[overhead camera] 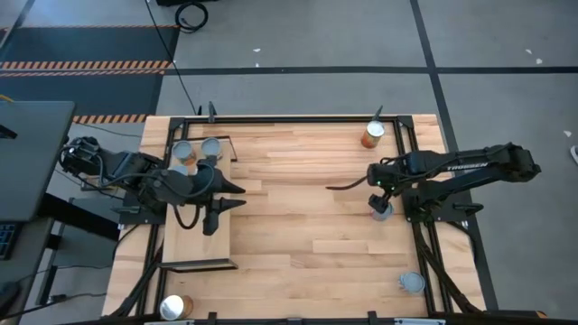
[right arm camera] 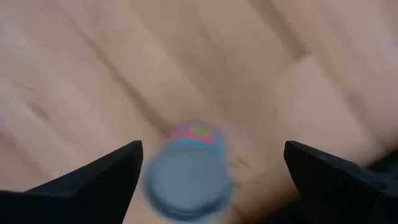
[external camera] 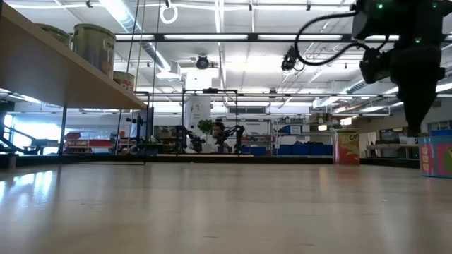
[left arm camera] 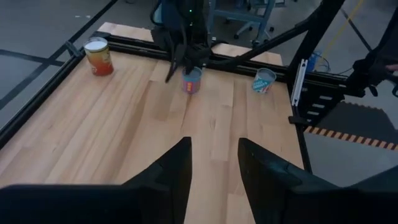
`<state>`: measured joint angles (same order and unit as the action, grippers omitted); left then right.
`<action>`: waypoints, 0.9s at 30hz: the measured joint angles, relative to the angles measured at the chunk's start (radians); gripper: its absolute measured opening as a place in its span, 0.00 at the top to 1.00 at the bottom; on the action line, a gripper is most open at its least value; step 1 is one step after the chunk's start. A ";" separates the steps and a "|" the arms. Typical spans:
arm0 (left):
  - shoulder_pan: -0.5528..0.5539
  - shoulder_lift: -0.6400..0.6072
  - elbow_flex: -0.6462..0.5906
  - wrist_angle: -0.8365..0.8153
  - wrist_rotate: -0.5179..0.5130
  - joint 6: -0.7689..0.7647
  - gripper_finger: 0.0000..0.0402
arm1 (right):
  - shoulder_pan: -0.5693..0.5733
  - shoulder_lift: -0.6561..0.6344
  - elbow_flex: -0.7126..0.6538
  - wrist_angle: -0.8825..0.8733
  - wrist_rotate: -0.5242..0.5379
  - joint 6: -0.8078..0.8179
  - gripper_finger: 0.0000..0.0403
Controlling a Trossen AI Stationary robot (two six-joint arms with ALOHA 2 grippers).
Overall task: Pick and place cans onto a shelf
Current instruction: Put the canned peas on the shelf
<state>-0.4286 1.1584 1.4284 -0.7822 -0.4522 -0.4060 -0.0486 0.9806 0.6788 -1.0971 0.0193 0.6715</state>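
Right wrist view shows you the right gripper (right arm camera: 211, 171) spread wide directly above an upright blue-sided can (right arm camera: 189, 177) near the desk's (overhead camera: 298, 226) right edge, left gripper (left arm camera: 213, 165) also parted.

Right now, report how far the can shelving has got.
Done: three silver-topped cans stand on the pale plywood shelf, beside the empty left gripper. In hand: the open right gripper hangs over a blue-and-pink can, not yet gripping. Left: an orange can at the far edge, a grey-topped one, and another.
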 joint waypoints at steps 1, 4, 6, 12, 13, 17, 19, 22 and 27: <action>0.000 0.000 0.000 0.000 0.000 -0.002 0.66 | 0.000 0.010 -0.003 0.012 -0.021 0.015 0.01; 0.000 0.000 0.000 0.004 0.000 -0.001 0.63 | 0.000 0.063 -0.009 -0.007 -0.034 0.071 0.01; 0.000 0.000 0.000 0.004 -0.003 0.000 0.60 | 0.000 0.110 -0.007 -0.001 -0.058 0.130 0.01; 0.000 0.000 0.000 0.005 -0.027 -0.001 0.53 | 0.013 0.245 -0.008 0.011 -0.128 0.214 0.02; 0.000 0.000 0.000 0.004 -0.027 -0.001 0.52 | 0.016 0.262 -0.008 0.008 -0.146 0.219 0.02; 0.000 0.000 0.000 0.003 -0.026 -0.001 0.49 | 0.041 0.320 -0.008 0.013 -0.234 0.256 0.02; 0.000 0.000 0.000 0.001 -0.026 0.001 0.49 | 0.057 0.349 -0.008 0.021 -0.237 0.282 0.04; 0.000 0.000 0.000 0.000 -0.026 0.009 0.49 | 0.076 0.391 -0.008 0.068 -0.237 0.307 0.11; 0.000 0.000 0.000 0.000 -0.026 0.032 0.49 | 0.104 0.482 0.102 0.119 -0.230 0.322 0.28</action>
<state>-0.4286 1.1584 1.4284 -0.7822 -0.4782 -0.3738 0.0555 1.4624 0.7811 -0.9777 -0.2108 0.9933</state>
